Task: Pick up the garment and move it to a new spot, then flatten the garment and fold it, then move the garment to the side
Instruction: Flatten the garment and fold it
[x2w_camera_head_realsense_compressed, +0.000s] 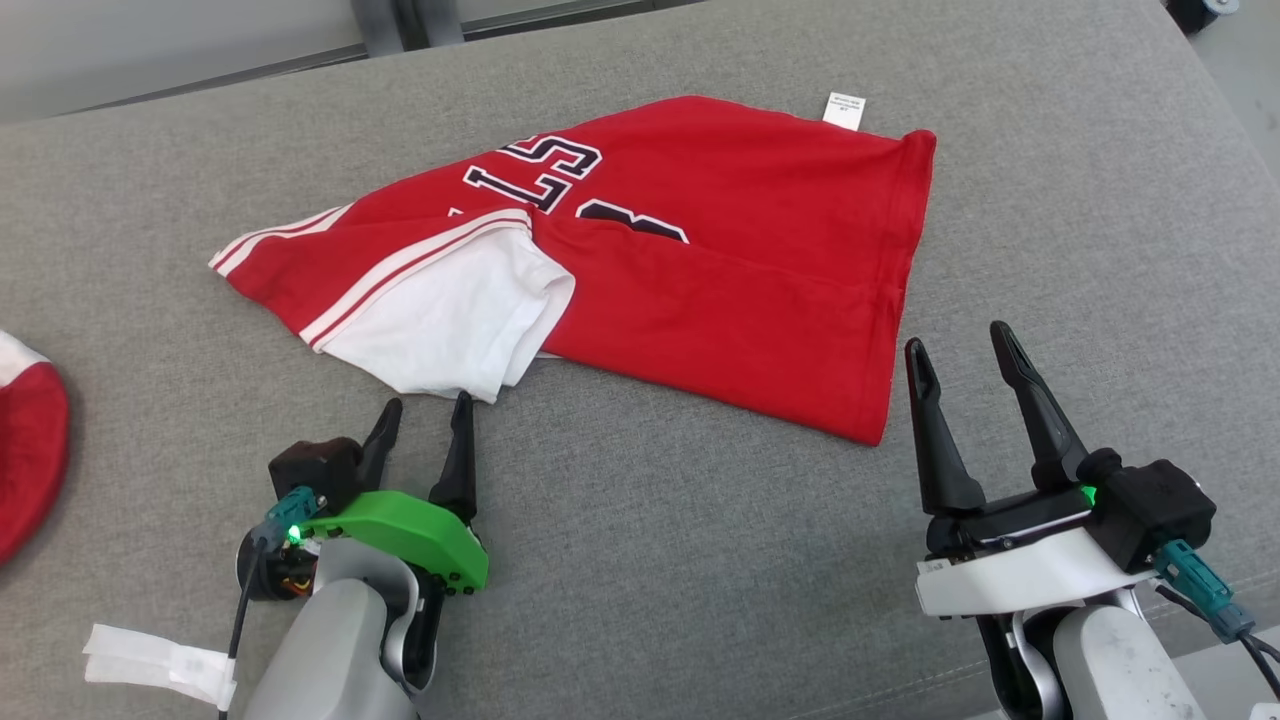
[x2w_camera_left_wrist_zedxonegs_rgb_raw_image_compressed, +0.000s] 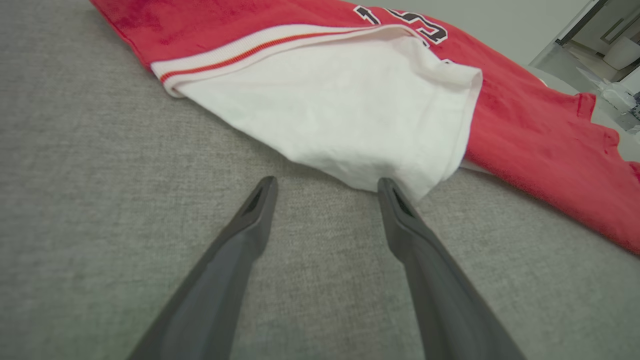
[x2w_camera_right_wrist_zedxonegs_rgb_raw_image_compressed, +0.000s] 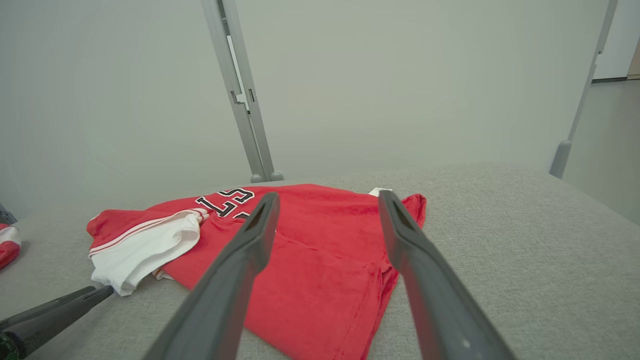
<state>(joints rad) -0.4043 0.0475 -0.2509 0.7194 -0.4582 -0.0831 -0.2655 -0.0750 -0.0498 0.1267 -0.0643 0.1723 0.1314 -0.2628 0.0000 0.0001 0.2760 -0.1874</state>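
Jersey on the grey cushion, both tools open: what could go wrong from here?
1. The left tool sits at the tip of the white sleeve; pinching there may lift only the sleeve, leaving the jersey bunched.
2. The right tool is off the hem corner; it could close on the grey cushion instead.

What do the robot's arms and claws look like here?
Both claws have two long, dark, tapering fingers. The left claw sits on a bright green mount, the right claw on a white mount. Each wrist carries a dark block, a teal plug and a green light. The forearms are pale grey.
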